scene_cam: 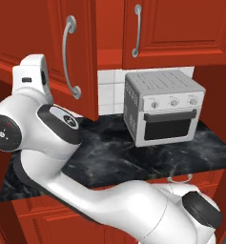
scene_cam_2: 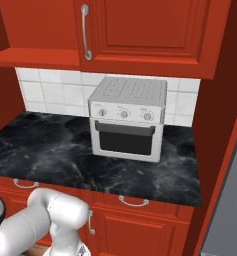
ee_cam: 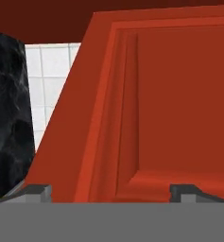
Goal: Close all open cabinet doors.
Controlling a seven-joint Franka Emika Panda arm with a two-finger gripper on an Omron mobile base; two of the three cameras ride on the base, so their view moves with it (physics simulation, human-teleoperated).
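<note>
You are facing a black marbled counter point(scene_cam_2: 50, 150) set in glossy red cabinetry, with white tile point(scene_cam_2: 45, 85) on the wall behind it. A silver toaster oven point(scene_cam_2: 127, 120) stands toward the back of the counter, right of its middle, its dark glass door facing out over the front edge. Under the front edge run short red drawer fronts with horizontal silver handles point(scene_cam_2: 133, 202).

Above the counter hang the cabinet doors. The open door point(scene_cam: 62, 52) stands swung out over the left part of the counter, its curved silver bar handle point(scene_cam: 69, 57) facing you in the left base view. The closed door point(scene_cam: 181, 28) to its right sits flat over the toaster oven; the right base view shows it with its handle at its left side.

The tool point(ee_cam: 111, 194) has its fingers point(ee_cam: 38, 193) spread wide with nothing between them. It sits close up against a raised red door panel point(ee_cam: 170, 104), with a strip of tile and black counter off to the left of the hand view. You cannot tell from that view whether the fingers touch the panel.

In the left base view the white arm point(scene_cam: 43, 133) crosses the left and front of the counter and hides the door's lower left corner and much of the counter's front edge. The door tops are cut off by the frame.
</note>
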